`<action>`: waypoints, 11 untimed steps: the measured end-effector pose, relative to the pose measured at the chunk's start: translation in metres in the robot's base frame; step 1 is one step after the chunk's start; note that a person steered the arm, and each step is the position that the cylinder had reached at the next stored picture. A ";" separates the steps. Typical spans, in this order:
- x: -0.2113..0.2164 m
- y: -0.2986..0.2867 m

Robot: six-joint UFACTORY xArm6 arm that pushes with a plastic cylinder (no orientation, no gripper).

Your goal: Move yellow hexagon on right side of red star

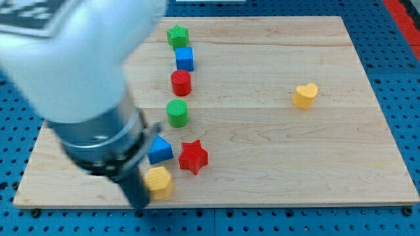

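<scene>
Camera view: yellow hexagon [159, 181] beside my tip [140, 203]

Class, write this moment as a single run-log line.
my tip: at yellow hexagon's left edge | red star: up-right of hexagon | hexagon not yet right of star

the pale wooden board [262, 151] looks smooth and matt, the yellow hexagon [159, 181] ridged plastic.
</scene>
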State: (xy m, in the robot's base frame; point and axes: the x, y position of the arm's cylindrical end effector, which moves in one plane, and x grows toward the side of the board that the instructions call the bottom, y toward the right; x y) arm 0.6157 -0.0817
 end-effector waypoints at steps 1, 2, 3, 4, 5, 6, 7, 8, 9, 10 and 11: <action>0.000 0.057; 0.003 0.064; -0.003 -0.010; -0.009 -0.063; -0.022 -0.001; -0.024 0.068; -0.024 0.109; -0.028 0.158; -0.046 0.188; -0.057 0.191; -0.031 0.218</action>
